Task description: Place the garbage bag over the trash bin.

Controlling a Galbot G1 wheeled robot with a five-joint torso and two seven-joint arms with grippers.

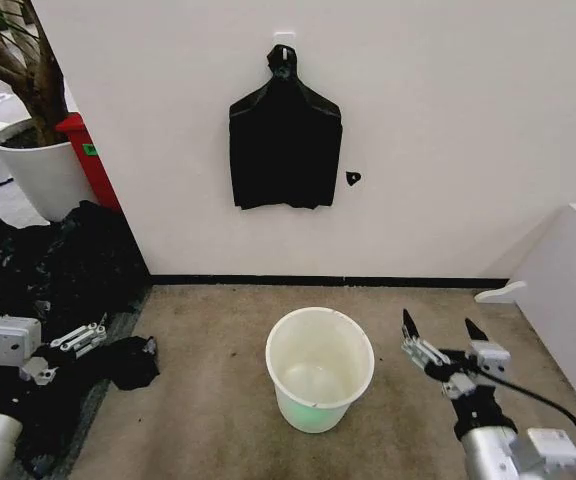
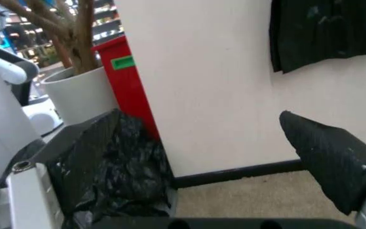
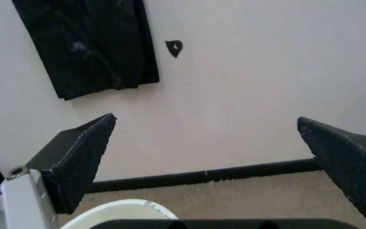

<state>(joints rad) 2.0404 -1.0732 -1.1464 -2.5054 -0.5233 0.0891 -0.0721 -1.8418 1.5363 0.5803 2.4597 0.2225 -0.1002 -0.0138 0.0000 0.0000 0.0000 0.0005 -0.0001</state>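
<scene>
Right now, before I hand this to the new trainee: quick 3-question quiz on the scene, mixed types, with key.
1. True or false: a bag already lines the trash bin.
2. The right gripper, at the robot's right of the bin, is: A) open and empty, B) shut on a bag, C) inside the bin.
3. Fill in: on the wall behind the bin hangs a flat ___ bundle with a knotted top.

Key: 1 false, the bin is bare and empty; 2 A; 3 black.

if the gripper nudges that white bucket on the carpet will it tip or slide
The trash bin looks empty and thin-walled, so probably light. It tapers toward its base, so a push near the rim would likely tip it. Carpet should resist sliding.
</scene>
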